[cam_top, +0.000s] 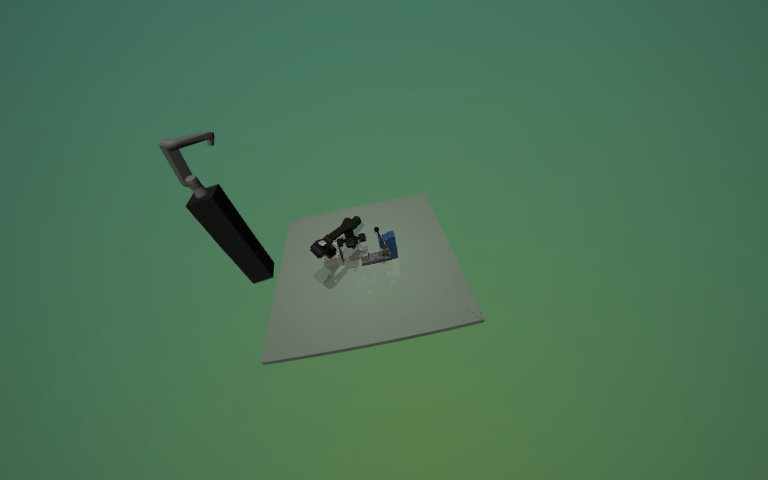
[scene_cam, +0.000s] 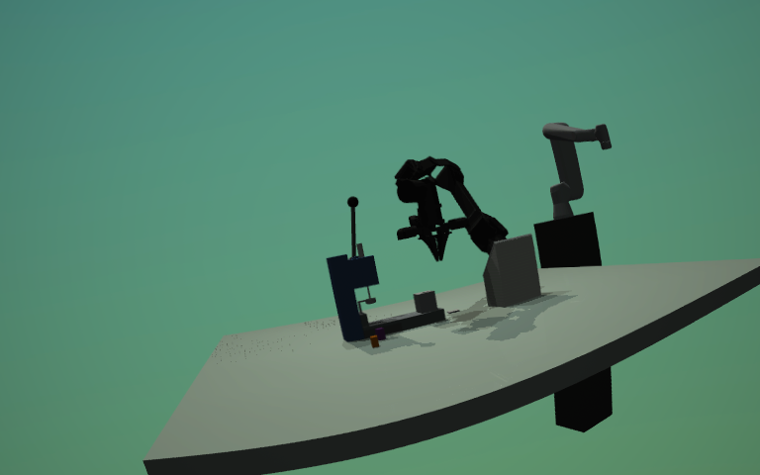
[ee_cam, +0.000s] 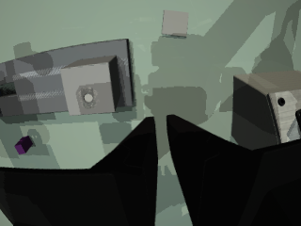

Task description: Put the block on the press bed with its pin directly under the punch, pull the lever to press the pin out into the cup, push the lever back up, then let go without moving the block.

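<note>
Gripper (cam_top: 351, 245) (scene_cam: 439, 259) (ee_cam: 161, 124) fingers pressed nearly together, gripping nothing; I find the block (cam_top: 364, 254) (scene_cam: 425, 302) (ee_cam: 87, 80) below them, slightly nearer the press column (cam_top: 393, 246) (scene_cam: 338, 299).

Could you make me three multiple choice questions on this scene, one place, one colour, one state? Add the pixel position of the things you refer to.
1. Where is the block (scene_cam: 425, 302) (ee_cam: 87, 89)?
A) on the press bed's outer end
B) directly under the punch
C) between the fingers

2. What colour is the press frame (cam_top: 392, 244) (scene_cam: 338, 297)?
A) red
B) blue
C) yellow

3. How does the lever (cam_top: 377, 230) (scene_cam: 353, 230) stand?
A) pulled down
B) lying flat
C) raised

1: A, the exterior view shows it far from the upright.
2: B, its upright shows blue.
3: C, its knob tops the press.
</note>
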